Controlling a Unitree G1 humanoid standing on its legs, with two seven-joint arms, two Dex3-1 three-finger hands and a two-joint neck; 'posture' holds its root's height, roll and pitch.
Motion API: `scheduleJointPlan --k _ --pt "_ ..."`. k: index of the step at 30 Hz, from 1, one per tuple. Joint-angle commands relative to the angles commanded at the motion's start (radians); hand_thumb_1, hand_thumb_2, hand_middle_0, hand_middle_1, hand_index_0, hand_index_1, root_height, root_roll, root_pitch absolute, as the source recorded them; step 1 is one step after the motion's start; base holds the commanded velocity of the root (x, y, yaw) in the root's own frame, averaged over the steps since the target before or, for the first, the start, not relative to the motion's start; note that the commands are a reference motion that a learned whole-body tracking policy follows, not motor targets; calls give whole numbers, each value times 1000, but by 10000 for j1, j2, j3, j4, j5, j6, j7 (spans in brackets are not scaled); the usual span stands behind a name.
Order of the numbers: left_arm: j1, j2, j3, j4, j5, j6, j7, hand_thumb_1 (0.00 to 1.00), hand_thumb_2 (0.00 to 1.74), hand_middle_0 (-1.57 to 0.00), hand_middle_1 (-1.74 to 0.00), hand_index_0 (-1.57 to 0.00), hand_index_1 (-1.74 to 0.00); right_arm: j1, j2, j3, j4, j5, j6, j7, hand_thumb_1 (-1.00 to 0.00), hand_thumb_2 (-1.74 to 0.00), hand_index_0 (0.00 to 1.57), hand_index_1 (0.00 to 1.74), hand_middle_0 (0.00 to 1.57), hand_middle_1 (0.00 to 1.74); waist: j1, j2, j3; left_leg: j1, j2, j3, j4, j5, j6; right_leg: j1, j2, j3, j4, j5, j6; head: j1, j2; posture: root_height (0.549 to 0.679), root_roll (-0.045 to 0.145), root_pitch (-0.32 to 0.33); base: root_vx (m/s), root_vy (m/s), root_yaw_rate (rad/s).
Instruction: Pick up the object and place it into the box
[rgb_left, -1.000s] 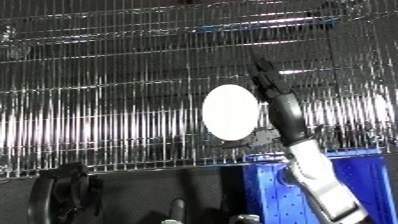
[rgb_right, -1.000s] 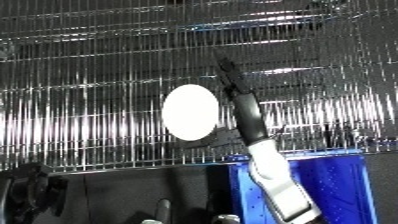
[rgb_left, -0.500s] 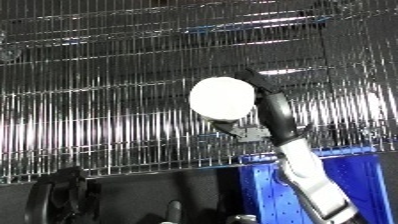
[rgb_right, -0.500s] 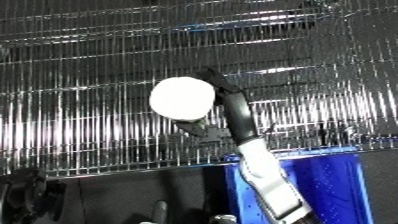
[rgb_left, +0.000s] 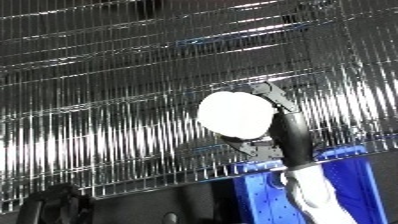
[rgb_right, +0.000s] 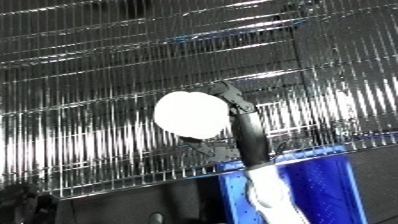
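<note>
A white round object is held up in front of the wire rack, above the left edge of the blue bin. My right hand is shut on it: black fingers hook over its upper right side and the thumb sits under it. The white forearm rises from the bottom edge, in front of the bin. A dark shape low at the left looks like my left hand; its state does not show.
A tall metal wire rack fills the whole background behind the object. A dark surface runs along the bottom, left of the bin.
The fingers, straight beside the object a second ago, have bent over its top. The whole picture has tilted, so the camera has moved. The object stays about mid-view.
</note>
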Motion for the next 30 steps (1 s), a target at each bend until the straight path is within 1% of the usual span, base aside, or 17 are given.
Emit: scheduleJointPlan --k 3,6,10,14,16,18,20,22,25,27,30 --pt "177 -33 188 -37 88 50 -67 1000 1740 -1570 -1740 -1570 -1740 659 18 -295 -484 -20 -203 78 -800 -1392 1256 1392 1256 1392 -222 -97 0 394 115 68 -188 7 -27 360 32 106 -225 44 27 -181 -133 618 57 99 7 -13 -217" --pt "327 -52 373 -10 158 67 -199 1000 1740 -1570 -1740 -1570 -1740 1244 -8 -595 -795 38 -518 123 -800 -1392 1256 1392 1256 1392 -411 -168 0 801 219 146 -430 46 -56 736 53 202 -493 109 58 -168 -306 622 58 82 6 -12 -221" --pt "477 -46 597 8 203 117 -326 1000 1740 -1570 -1740 -1570 -1740 1864 -36 -975 -1058 54 -858 -51 -800 -1392 1256 1392 1256 1392 -618 -221 0 1269 316 224 -724 94 -90 1175 82 331 -827 195 110 -212 -437 627 59 63 2 -11 -216" --pt "642 -45 855 -19 242 137 -400 1000 1740 -1570 -1740 -1570 -1740 2555 -86 -1402 -1239 65 -1046 -270 -800 -1392 1256 1392 1256 1392 -831 -256 0 1592 398 309 -900 89 -102 1473 93 457 -1093 269 160 -384 -568 631 59 51 -4 7 -221" --pt "750 -31 977 -53 259 116 -424 1000 1740 -1570 -1740 -1570 -1740 2955 -114 -1599 -1319 89 -1137 -384 -800 -1392 1256 1392 1256 1392 -925 -268 0 1698 432 347 -953 76 -92 1566 107 512 -1189 298 178 -450 -590 632 58 48 -9 15 -199" --pt "890 -5 1102 -121 269 74 -427 1000 1740 -1570 -1740 -1570 -1740 3387 -129 -1796 -1357 7 -1336 -633 -800 -1392 1256 1392 1256 1392 -1018 -282 0 1755 461 387 -971 47 -71 1612 126 565 -1256 324 198 -452 -639 633 57 47 -25 10 -191" --pt "1035 30 1229 -186 261 21 -412 1000 1740 -1570 -1740 -1570 -1740 3801 -124 -1997 -1358 -248 -1601 -1120 -800 -1392 1256 1392 1256 1392 -1110 -299 0 1783 490 429 -968 8 -43 1635 159 621 -1312 345 218 -363 -874 634 56 49 -37 9 -200" --pt "1197 68 1365 -264 231 -6 -384 1000 1740 -1570 -1740 -1570 -1740 4215 -103 -2201 -1341 -608 -1866 -1773 -800 -1392 1256 1392 1256 1392 -1211 -318 0 1805 525 469 -958 -37 -10 1658 208 685 -1364 359 234 -156 -1142 634 54 51 -38 10 -227" --pt "1460 130 1549 -398 180 -10 -365 1000 1740 -1570 -1740 -1570 -1740 4772 -45 -2458 -1291 -921 -2161 -2468 -800 -1392 1256 1392 1256 1392 -1357 -349 0 1871 576 519 -926 -125 40 1751 288 782 -1438 347 238 -11 -1370 636 53 50 -18 16 -223" --pt "1664 172 1706 -492 128 -30 -412 1000 1740 -1570 -1740 -1570 -1740 5121 13 -2650 -1240 -996 -2332 -2679 -800 -1392 1256 1392 1256 1392 -1454 -368 0 1935 609 561 -894 -198 70 1836 319 838 -1478 321 233 104 -1471 636 54 49 -3 21 -216" --pt "1887 215 1947 -637 35 -8 -454 1000 1740 -1570 -1740 -1570 -1740 5571 112 -2862 -1190 -904 -2504 -2839 -800 -1392 1256 1392 1256 1392 -1590 -384 0 2020 646 650 -874 -276 101 1938 332 907 -1529 283 215 174 -1609 637 55 46 -5 25 -198"
